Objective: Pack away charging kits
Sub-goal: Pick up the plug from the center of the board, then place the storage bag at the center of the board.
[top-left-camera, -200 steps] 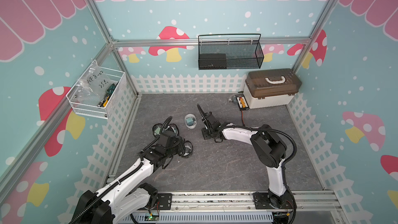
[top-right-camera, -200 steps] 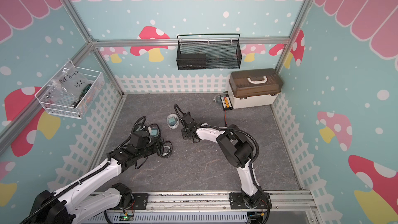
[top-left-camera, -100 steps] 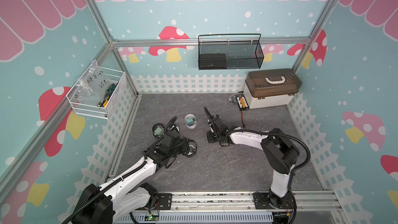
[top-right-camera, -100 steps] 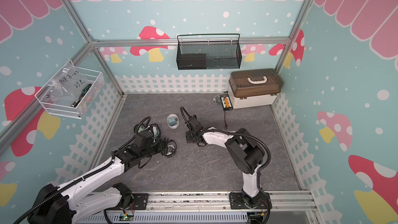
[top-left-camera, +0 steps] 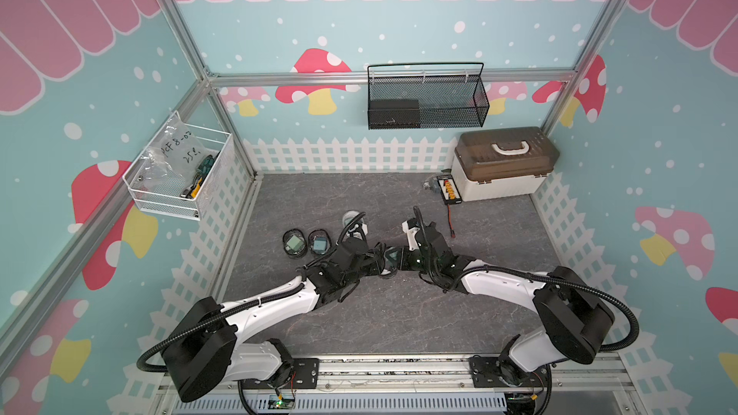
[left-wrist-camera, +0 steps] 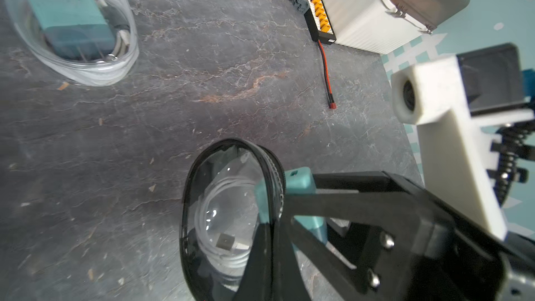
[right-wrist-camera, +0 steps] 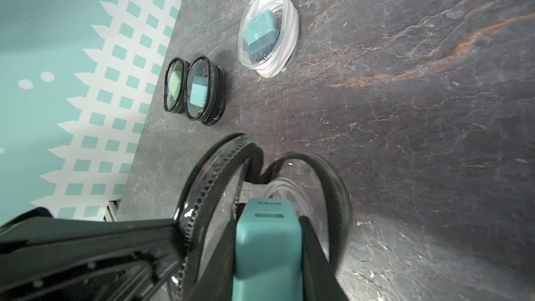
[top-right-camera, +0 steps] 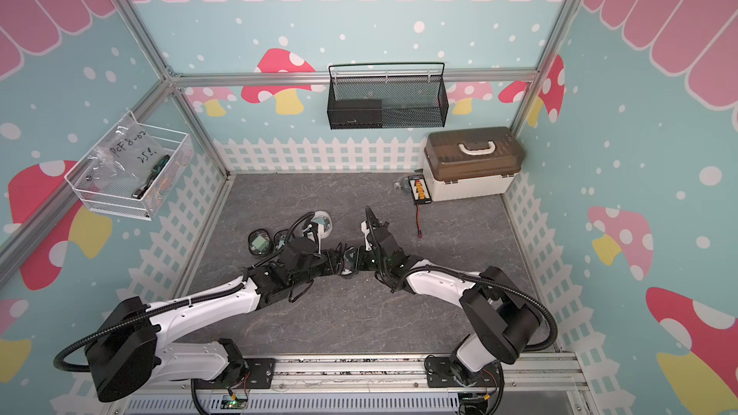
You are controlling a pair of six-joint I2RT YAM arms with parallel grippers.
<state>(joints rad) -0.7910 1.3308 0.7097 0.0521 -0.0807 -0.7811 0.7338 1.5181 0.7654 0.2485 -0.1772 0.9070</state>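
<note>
My left gripper [left-wrist-camera: 270,244] is shut on the zipper rim of a black-rimmed pouch [left-wrist-camera: 228,212] and holds its mouth open at mid-floor. A coiled white cable [left-wrist-camera: 221,227] lies inside it. My right gripper [right-wrist-camera: 267,227] is shut on a teal cube charger [right-wrist-camera: 267,241], whose front end sits at the pouch's open mouth [right-wrist-camera: 220,166]. In both top views the two grippers meet tip to tip [top-left-camera: 393,262] [top-right-camera: 351,260]. Two closed black-rimmed pouches [top-left-camera: 294,243] [top-left-camera: 320,242] and a clear pouch [right-wrist-camera: 267,31] with a teal charger lie to the back left.
A black board with orange connectors [top-left-camera: 449,190] and its red wire lie beside the beige box with a brown lid [top-left-camera: 503,165] at the back right. A black mesh basket [top-left-camera: 427,97] hangs on the back wall, a white wire basket [top-left-camera: 179,171] on the left wall.
My right gripper closed on the teal charger, then lifted it. My left gripper brought the open pouch rightward to meet it.
</note>
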